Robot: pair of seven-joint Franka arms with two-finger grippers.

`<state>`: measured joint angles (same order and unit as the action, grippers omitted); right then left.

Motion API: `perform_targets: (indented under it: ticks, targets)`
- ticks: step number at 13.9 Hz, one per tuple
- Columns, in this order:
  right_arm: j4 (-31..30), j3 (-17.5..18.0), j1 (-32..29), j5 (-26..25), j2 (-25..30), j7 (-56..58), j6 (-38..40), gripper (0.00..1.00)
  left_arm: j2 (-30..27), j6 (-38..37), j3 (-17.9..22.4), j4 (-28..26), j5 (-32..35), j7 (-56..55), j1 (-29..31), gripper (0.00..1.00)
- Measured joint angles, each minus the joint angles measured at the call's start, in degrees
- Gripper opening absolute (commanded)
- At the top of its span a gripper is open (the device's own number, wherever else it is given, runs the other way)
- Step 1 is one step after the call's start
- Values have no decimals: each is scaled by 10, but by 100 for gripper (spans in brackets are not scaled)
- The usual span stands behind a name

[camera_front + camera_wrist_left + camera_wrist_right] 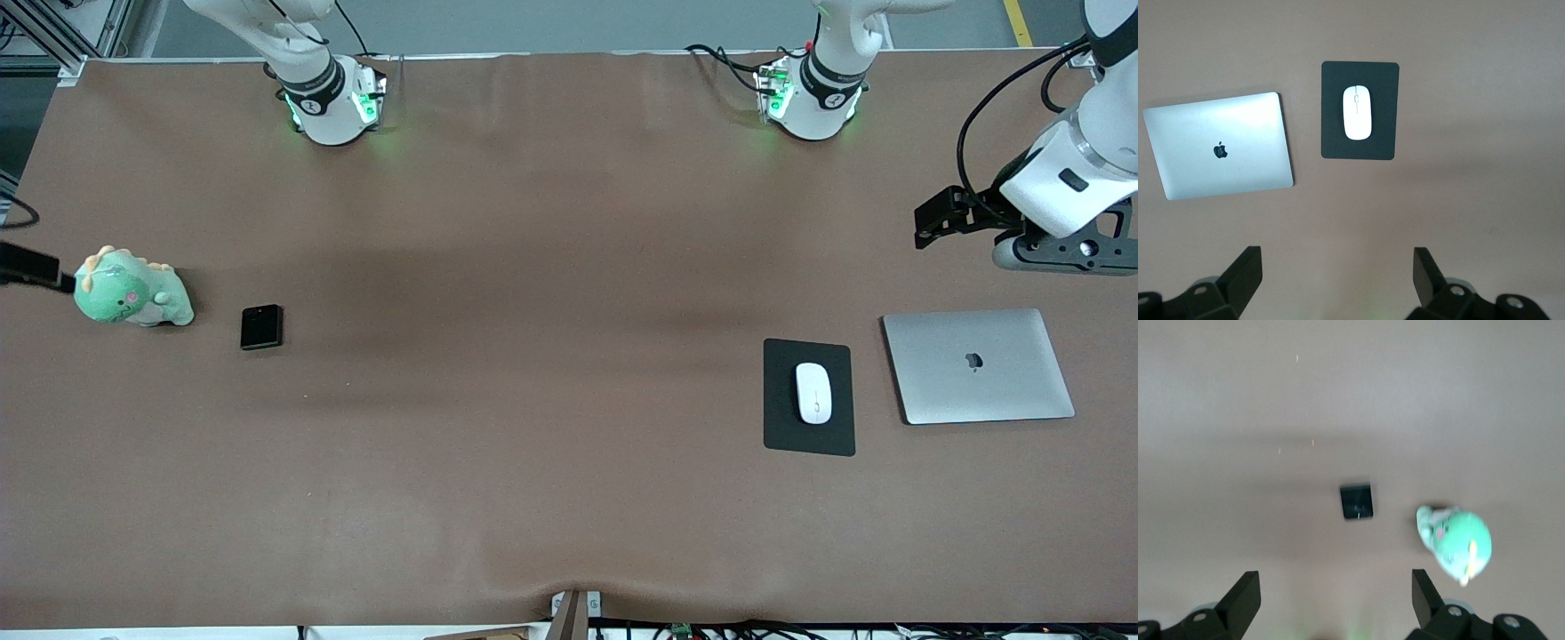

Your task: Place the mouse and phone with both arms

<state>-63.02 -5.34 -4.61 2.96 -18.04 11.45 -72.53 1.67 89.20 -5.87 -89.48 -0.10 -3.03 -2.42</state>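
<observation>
The white oval mouse [813,392] lies on a black pad [808,437] toward the left arm's end of the table. In the left wrist view the mouse [1357,112] sits well clear of my left gripper [1337,273], which is open and empty. That left gripper [932,224] hangs over bare cloth close to the laptop. The small black phone [261,326] lies flat toward the right arm's end. My right gripper [1336,593] is open and empty, high over the cloth, with the phone [1357,501] in its view. Only the right gripper's black tip [31,265] shows in the front view.
A closed silver laptop [978,366] lies beside the pad, toward the left arm's end. A green plush dinosaur [132,290] sits beside the phone, toward the right arm's end. Brown cloth [533,356] covers the whole table.
</observation>
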Motion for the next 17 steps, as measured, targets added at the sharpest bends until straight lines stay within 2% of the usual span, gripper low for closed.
perform_targets:
  ticks: [2,6,8,11,14,17]
  targets:
    - [-55,0,-2,0,40,0,-3,100,0,0,0,2,0,0,0,100]
    - [-282,6,1,-4,182,0,-119,100,0,0,0,3,0,0,0,100]
    - [-344,10,3,-39,221,0,-155,100,0,0,0,3,0,0,0,100]
    - [-333,11,5,-59,221,0,-172,100,0,0,-1,3,0,0,0,100]
    - [-289,9,4,-23,204,0,-142,100,0,0,0,3,0,0,0,100]
    - [-280,12,5,-15,196,0,-137,100,0,0,0,7,0,7,0,100]
